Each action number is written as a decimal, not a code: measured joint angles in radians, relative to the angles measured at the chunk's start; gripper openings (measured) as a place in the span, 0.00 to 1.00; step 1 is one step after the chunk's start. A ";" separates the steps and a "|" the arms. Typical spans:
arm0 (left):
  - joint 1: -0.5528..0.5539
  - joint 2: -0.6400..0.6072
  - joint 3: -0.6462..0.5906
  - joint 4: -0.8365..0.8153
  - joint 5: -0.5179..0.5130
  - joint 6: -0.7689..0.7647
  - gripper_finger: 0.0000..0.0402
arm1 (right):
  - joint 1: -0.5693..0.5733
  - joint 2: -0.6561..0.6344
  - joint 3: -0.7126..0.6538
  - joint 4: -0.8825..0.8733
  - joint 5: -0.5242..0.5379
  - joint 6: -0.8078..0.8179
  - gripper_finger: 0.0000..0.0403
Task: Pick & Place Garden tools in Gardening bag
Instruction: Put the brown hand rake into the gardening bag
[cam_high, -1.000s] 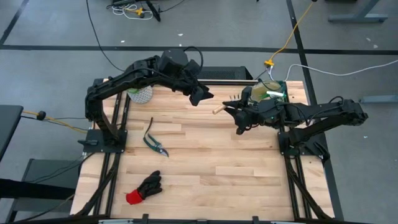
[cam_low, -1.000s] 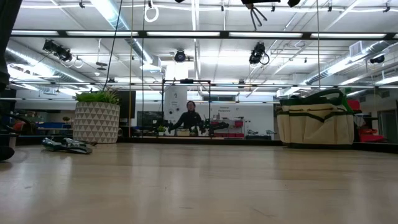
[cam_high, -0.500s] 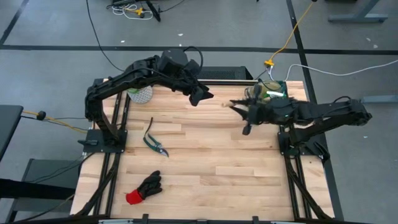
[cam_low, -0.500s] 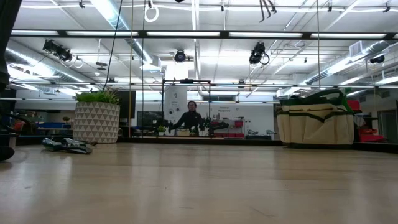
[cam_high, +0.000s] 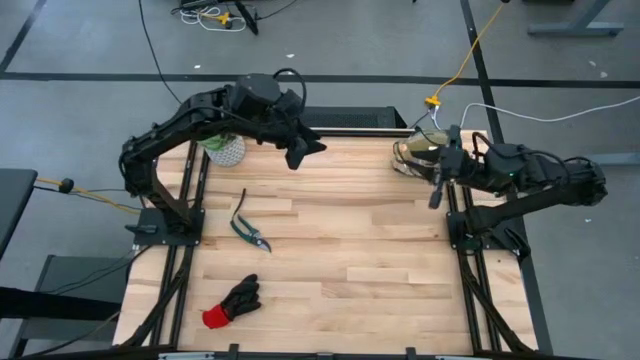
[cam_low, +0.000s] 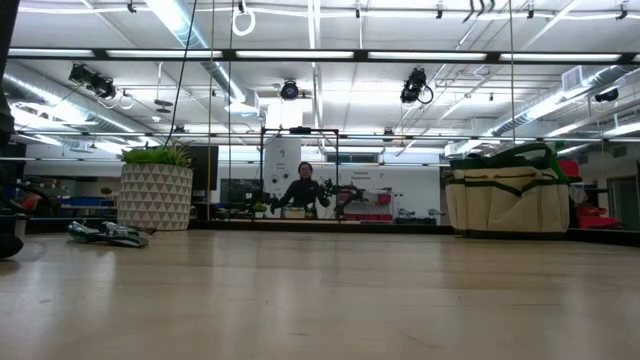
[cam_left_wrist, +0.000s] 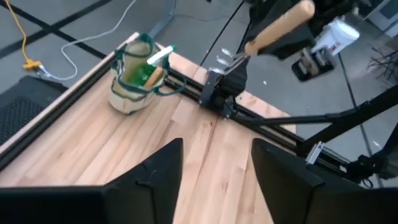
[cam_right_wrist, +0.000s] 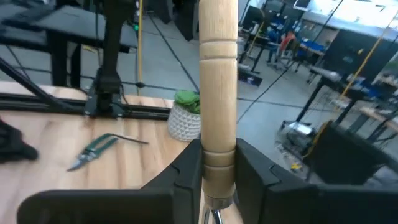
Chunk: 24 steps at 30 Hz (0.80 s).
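I had the right hand (cam_right_wrist: 219, 171) clamped on a wooden-handled tool (cam_right_wrist: 217, 81), handle upright, raised beside the bag (cam_high: 415, 155) at the table's (cam_high: 330, 250) far right corner for dropping in. The left hand (cam_left_wrist: 214, 168) hung open, empty, above the far edge.

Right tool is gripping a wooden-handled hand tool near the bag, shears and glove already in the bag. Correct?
Not quite. The right tool does grip the wooden-handled hand tool by the bag, but the high view shows the shears and the glove lying on the table, not in the bag.
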 joint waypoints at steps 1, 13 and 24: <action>0.000 -0.004 0.000 -0.013 -0.003 0.004 0.46 | 0.000 -0.010 0.000 -0.020 -0.008 0.014 0.17; 0.000 -0.032 0.000 -0.157 -0.079 0.055 0.16 | 0.000 -0.075 0.000 -0.112 -0.009 0.102 0.17; -0.054 -0.032 0.000 -0.162 -0.234 0.150 0.01 | 0.000 -0.097 0.000 -0.243 0.020 0.208 0.17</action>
